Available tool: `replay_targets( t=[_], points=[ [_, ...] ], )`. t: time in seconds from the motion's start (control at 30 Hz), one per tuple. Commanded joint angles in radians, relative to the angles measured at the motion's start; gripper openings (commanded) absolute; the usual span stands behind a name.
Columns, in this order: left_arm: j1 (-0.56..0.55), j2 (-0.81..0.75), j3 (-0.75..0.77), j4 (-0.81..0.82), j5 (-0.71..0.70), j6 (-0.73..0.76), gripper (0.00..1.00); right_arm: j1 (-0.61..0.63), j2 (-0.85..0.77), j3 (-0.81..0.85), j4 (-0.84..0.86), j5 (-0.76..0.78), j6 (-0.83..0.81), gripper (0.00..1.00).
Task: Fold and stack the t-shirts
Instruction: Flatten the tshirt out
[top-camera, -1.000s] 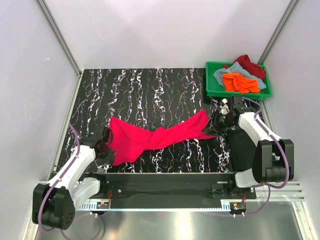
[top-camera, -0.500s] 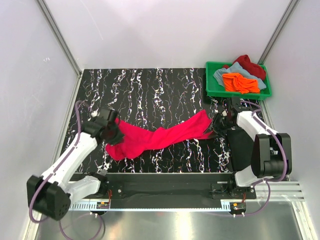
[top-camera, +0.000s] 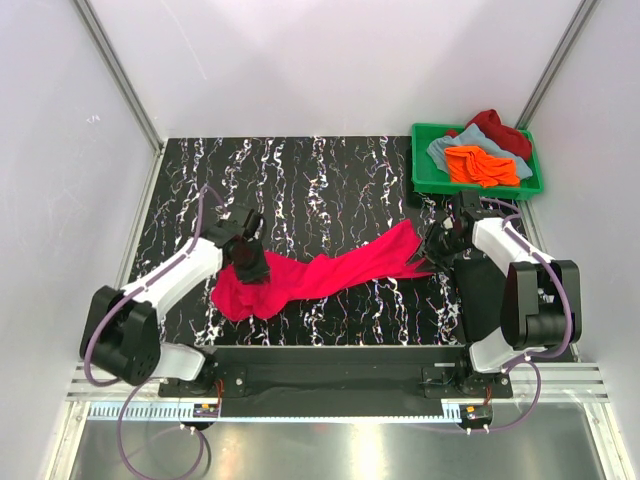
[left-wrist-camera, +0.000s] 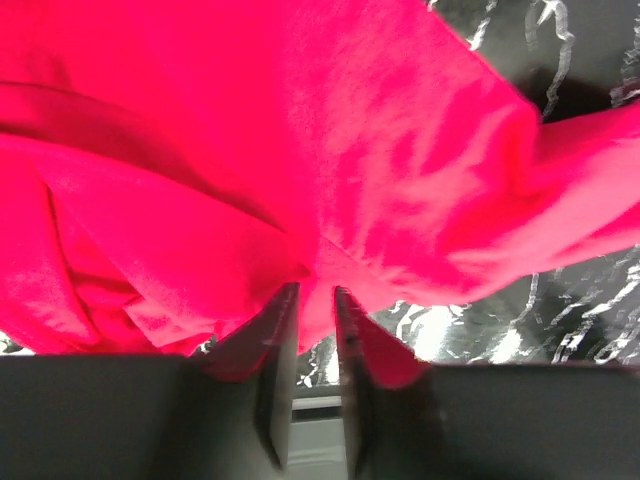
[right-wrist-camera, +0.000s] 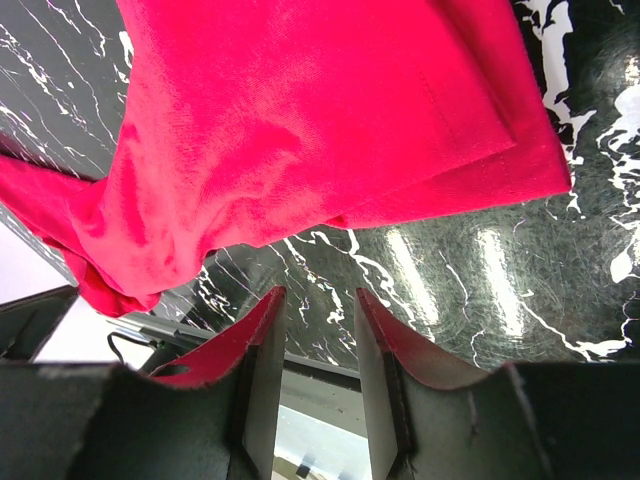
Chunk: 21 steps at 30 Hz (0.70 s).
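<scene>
A bright pinkish-red t-shirt (top-camera: 330, 268) lies stretched across the black marbled table, bunched at its left end. My left gripper (top-camera: 250, 267) hovers over that bunched end. In the left wrist view its jaws (left-wrist-camera: 315, 292) stand a little apart, open, with a fold of the red cloth (left-wrist-camera: 300, 150) at the fingertips. My right gripper (top-camera: 432, 250) hovers at the shirt's right end. In the right wrist view it (right-wrist-camera: 315, 292) is open with only table between the fingers, and the shirt's hem (right-wrist-camera: 470, 175) lies just beyond the tips.
A green crate (top-camera: 420, 178) at the back right holds an orange shirt (top-camera: 480, 165), a grey-blue one (top-camera: 440, 150) and a dark red one (top-camera: 497, 128). White walls with metal posts close in the table on three sides.
The left arm swung from the near left edge inward and farther back, dragging the shirt's left part into a bunch. Its jaws have parted from shut. The right arm barely moved.
</scene>
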Motion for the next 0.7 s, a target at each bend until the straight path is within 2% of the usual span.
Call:
replay_targets(
  t=[0.0,0.1,0.2,0.43,0.67],
  points=[
    [0.025,-0.084,0.024,0.012,-0.017,0.024,0.39,-0.001,0.002,0.038,-0.001,0.000,-0.028,0.40],
    [0.052,-0.108,-0.002,-0.010,-0.008,0.022,0.56,0.000,0.011,0.033,-0.001,-0.003,-0.034,0.40],
    [0.050,-0.111,-0.016,-0.018,0.020,0.013,0.60,0.000,0.023,0.036,-0.001,-0.009,-0.034,0.40],
    [0.047,-0.036,-0.021,0.030,0.072,0.048,0.62,-0.001,0.028,0.041,0.007,-0.023,-0.026,0.40],
    [0.041,0.024,-0.025,0.067,0.098,0.057,0.53,0.000,0.023,0.033,0.011,-0.020,-0.015,0.39]
  ],
)
